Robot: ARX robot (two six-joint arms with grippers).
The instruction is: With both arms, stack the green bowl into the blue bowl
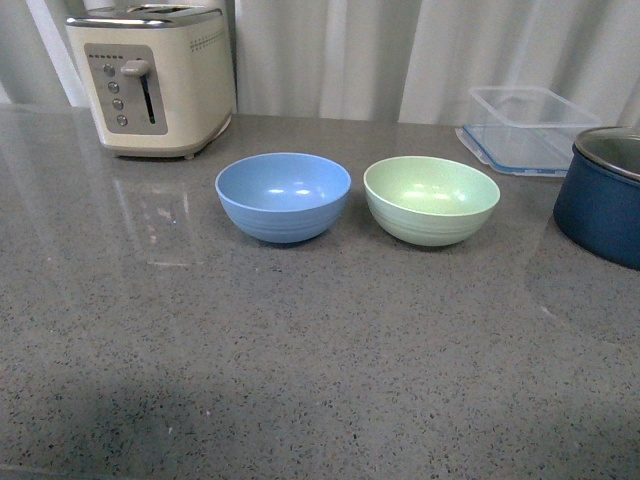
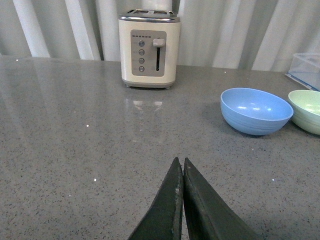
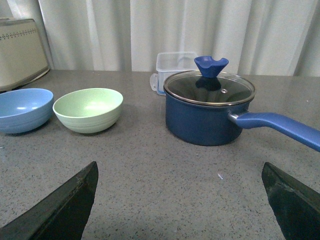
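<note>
i see the pale mint-green round matte bowl [image 1: 431,199] upright on the grey speckled counter [image 1: 300,380], just beside the light sky-blue round matte bowl [image 1: 283,196] and to its right, rims apart. the left jaws are pressed together, empty, low over bare counter. the right jaws are spread wide, holding nothing, near a dark navy lidded saucepan [image 3: 207,112].
</note>
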